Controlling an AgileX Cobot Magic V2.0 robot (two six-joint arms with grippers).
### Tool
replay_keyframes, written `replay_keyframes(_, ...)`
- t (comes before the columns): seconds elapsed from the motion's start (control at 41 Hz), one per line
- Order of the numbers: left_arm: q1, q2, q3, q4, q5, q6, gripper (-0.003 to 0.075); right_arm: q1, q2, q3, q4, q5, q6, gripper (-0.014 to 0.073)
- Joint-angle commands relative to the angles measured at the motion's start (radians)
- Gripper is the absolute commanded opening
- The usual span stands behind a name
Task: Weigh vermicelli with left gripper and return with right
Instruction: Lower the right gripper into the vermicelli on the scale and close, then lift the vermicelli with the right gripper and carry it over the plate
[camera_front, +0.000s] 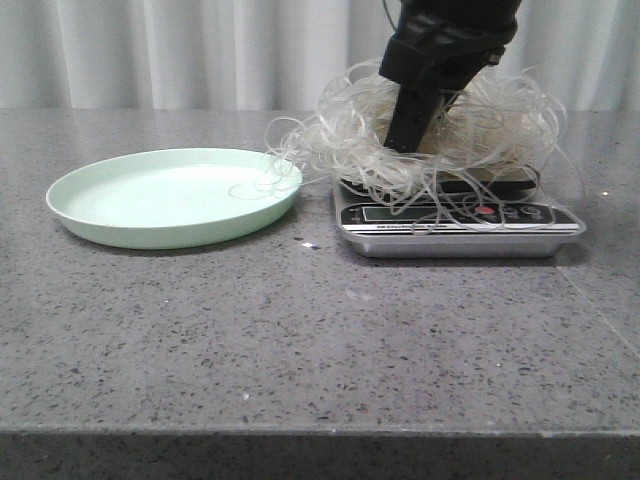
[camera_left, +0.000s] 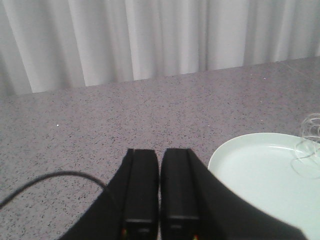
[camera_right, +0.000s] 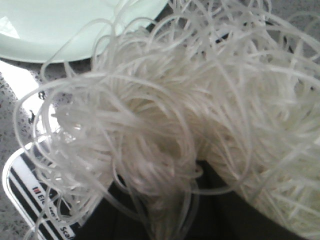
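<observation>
The vermicelli (camera_front: 470, 120), a loose whitish tangle, lies piled on the silver kitchen scale (camera_front: 460, 222). Stray loops reach over the rim of the pale green plate (camera_front: 170, 195). My right gripper (camera_front: 405, 140) comes down from above into the middle of the tangle. In the right wrist view its black fingers are buried in the vermicelli (camera_right: 150, 125), and my right gripper (camera_right: 170, 200) is closed on a bundle of strands. My left gripper (camera_left: 160, 152) is shut and empty above bare table to the left of the plate (camera_left: 265, 170). It is out of the front view.
The plate holds nothing but a few stray strands (camera_left: 310, 135) at its rim. The scale's label edge shows in the right wrist view (camera_right: 30, 195). A white curtain (camera_front: 200, 50) hangs behind the grey stone table (camera_front: 300, 340). A black cable (camera_left: 50, 177) lies by the left fingers.
</observation>
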Motion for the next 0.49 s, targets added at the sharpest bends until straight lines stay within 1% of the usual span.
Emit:
replay_keyframes(0.0,-0.002,-0.003,-0.027,-0.009,-0.073,-0.009,0.0137,-0.003,-0.064,-0.023,-0.012,-0.022,-0.010,0.0150)
replay_keyframes(0.22,-0.002,-0.003,-0.027,-0.009,-0.073,-0.009,0.0137,-0.003,-0.099,-0.080,-0.006,-0.014,-0.010,0.0150)
replay_keyframes(0.463,-0.002,-0.003,-0.027,-0.009,-0.073,-0.009,0.0137,-0.003,-0.109,-0.250,0.000,-0.010,-0.008,0.0150)
